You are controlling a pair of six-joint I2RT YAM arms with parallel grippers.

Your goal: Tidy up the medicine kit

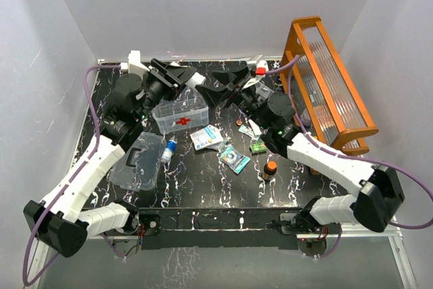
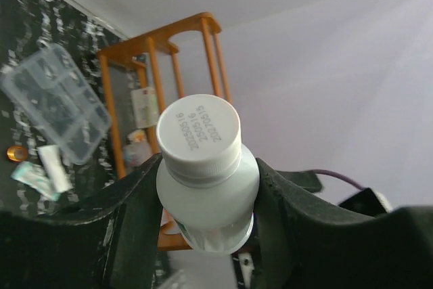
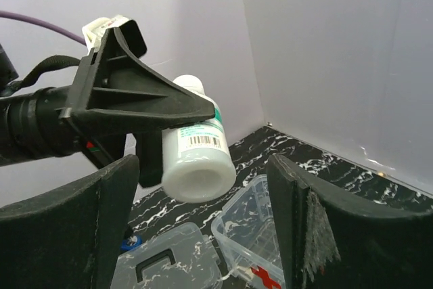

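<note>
Walls pale lavender-white, plain, on 3 sides; light soft, even; tabletop black w/ white marble veining, glossy; orange rack w/ ribbed clear panels at rt rear corner, close by rt wall; grey surface beyond near table edge.

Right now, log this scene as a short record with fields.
left fingers: shut on the white bottle, above the table
right fingers: open, holding nothing
box: open, red cross showing
lid: off, flat on the table beside the box
loose: packets, brown bottle
</note>
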